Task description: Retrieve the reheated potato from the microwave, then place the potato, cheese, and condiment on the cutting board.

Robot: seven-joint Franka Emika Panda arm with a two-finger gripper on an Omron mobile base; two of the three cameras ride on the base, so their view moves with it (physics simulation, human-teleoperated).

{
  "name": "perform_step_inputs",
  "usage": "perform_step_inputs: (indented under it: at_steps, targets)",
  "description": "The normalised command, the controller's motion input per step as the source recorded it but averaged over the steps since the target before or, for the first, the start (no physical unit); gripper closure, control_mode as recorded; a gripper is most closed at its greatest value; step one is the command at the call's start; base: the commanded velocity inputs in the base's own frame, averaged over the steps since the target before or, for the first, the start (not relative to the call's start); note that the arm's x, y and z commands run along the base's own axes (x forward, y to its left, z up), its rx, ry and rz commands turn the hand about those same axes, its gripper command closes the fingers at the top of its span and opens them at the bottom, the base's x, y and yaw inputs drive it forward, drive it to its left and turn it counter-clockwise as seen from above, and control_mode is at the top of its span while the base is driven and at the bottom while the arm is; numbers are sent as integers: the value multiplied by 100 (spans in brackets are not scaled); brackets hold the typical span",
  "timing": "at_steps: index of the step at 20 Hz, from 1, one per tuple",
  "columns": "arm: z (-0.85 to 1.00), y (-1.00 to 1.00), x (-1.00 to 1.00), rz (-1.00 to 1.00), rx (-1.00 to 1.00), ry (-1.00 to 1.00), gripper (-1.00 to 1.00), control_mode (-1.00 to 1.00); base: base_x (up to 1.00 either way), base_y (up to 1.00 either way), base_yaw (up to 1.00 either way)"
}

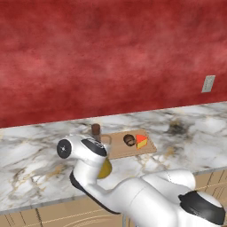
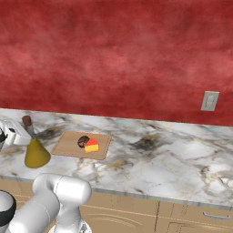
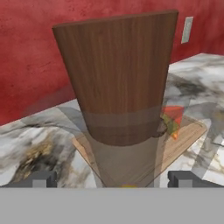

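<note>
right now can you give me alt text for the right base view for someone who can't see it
A wooden cutting board lies on a marble counter below a red wall, with a brown potato and an orange cheese wedge on it. A corked bottle of yellow liquid stands on the counter left of the board.

The cutting board point(image 2: 75, 145) is lying flat on the marble counter point(image 2: 173, 159), with the potato point(image 2: 83, 141) and the cheese point(image 2: 92, 146) sitting touching each other on its right half. The condiment point(image 2: 35, 150) is standing upright on the counter just left of the board, off its surface, its cork leaning slightly left. A white wall outlet point(image 2: 210, 101) is showing on the red wall point(image 2: 113, 54) at far right.
</note>
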Motion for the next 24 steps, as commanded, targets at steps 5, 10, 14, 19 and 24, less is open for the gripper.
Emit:
perform_step_inputs:
  at_steps: [5,10,14,19,24]
  targets:
    - [-6,7,-5,0,0,0,-100,-100,0,0,0]
    - [-5,6,-14,0,0,0,-100,-100,0,0,0]
    - [-2,3,-1,0,0,0,-100,-100,0,0,0]
    - [-2,0,-4,0,0,0,-100,-100,0,0,0]
    - [-1,9,-17,0,0,0,-100,-100,0,0,0]
